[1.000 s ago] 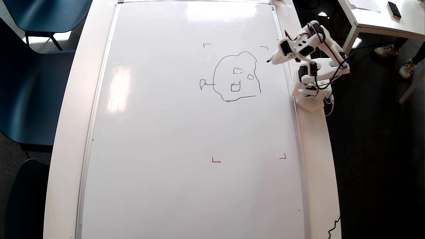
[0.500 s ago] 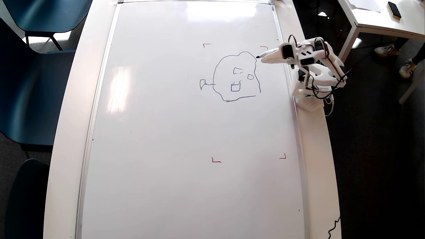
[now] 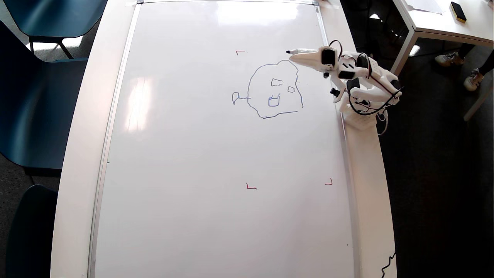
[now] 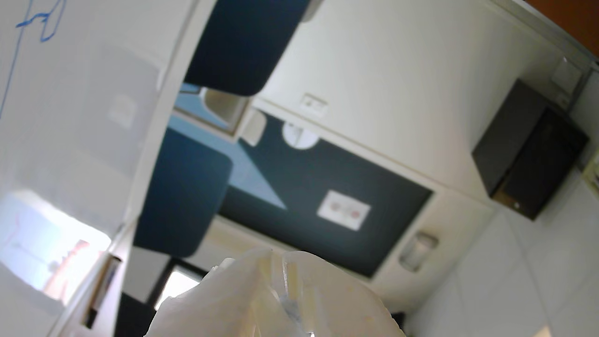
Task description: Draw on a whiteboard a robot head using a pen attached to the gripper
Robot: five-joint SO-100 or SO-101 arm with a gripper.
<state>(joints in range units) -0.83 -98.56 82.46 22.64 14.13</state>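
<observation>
The whiteboard [image 3: 216,162] fills the overhead view. The robot head [image 3: 274,89] is a thin blue outline with small eyes, a square mouth and a stub on its left. My gripper [image 3: 294,56], a white pointed jaw, hangs just above the outline's upper right. The pen [image 3: 299,51] runs along it, its dark tip pointing left past the outline's top. The tip is held well clear of the board. In the wrist view the gripper [image 4: 277,256] shows as white jaws closed to a thin seam. The whiteboard [image 4: 70,117] lies at left with a blue line [image 4: 44,28].
The arm's base [image 3: 361,116] stands on the white table rim [image 3: 366,173] right of the board. Red corner marks [image 3: 251,187] frame a patch of the board. Blue chairs [image 3: 38,96] stand at left. Another table [image 3: 432,23] and someone's shoes [image 3: 447,58] are at upper right.
The arm has swung left and up in the overhead view. The pen tip moved from the board's right edge to above the outline's top right. The drawing looks the same.
</observation>
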